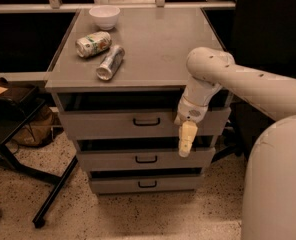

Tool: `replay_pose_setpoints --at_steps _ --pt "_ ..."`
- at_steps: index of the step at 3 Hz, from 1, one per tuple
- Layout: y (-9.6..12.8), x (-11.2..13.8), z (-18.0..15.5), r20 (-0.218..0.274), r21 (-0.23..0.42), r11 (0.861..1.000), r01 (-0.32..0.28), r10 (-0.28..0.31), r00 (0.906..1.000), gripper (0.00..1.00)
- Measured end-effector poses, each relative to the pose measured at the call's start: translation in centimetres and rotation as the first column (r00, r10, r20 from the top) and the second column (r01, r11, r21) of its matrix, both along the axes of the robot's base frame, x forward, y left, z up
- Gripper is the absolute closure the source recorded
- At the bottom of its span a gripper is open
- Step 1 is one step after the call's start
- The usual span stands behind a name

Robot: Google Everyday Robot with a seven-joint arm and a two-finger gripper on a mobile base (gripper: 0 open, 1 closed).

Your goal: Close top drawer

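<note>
The top drawer point(103, 125) is the uppermost of three grey drawers. Its flat front carries a small black loop handle point(146, 122) at centre. It stands pulled out, with a dark gap behind its front under the cabinet top. My gripper point(186, 143) hangs fingers-down in front of the right part of the drawer front, right of the handle. Its cream fingers point(187, 138) reach down over the gap above the middle drawer point(113, 159). The arm point(248, 86) comes in from the right.
The cabinet top point(158, 44) holds a white bowl point(104, 16) and two cans lying on their sides point(93, 43) point(110, 62). The bottom drawer point(118, 184) is also slightly out. A black chair base point(53, 194) stands on the floor at left. My white body point(275, 184) fills the lower right.
</note>
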State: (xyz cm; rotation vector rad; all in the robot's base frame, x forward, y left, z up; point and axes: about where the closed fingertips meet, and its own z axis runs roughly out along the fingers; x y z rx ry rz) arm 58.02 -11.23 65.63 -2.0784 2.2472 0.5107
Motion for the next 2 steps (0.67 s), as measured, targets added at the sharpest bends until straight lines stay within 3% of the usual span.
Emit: replay_pose_setpoints --at_steps 1,2 --pt "-0.47 1.71 0.99 0.106 -0.062 0.997 0.046 -0.039 0.9936 0.0" --pt "-0.47 1.71 0.99 0.106 -0.062 0.997 0.046 -0.039 0.9936 0.0"
